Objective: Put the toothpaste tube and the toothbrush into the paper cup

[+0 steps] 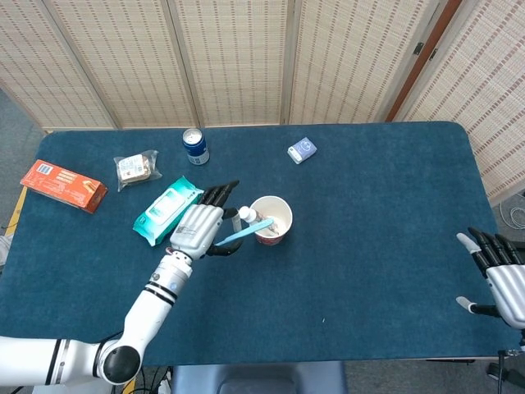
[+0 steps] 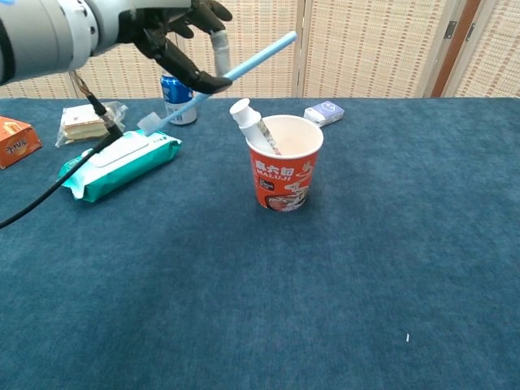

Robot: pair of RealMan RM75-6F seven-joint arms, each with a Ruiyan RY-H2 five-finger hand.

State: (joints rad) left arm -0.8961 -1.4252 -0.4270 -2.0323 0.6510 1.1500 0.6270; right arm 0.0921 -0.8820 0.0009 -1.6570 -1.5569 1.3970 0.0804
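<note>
The left hand (image 2: 175,36) is pinching a light-blue toothbrush (image 2: 218,80) above the table, tilted, its handle end nearing the red paper cup (image 2: 283,173); the white-capped toothpaste tube (image 2: 250,121) is leaning inside; the right hand (image 1: 500,275) is resting empty, fingers spread.

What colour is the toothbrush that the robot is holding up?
Light blue; the toothbrush in the left hand shows best in the chest view.

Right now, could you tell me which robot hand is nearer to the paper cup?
Left. The left robot hand holds the toothbrush just beside the paper cup, on its left. The right robot hand rests open at the table's far right edge.
</note>
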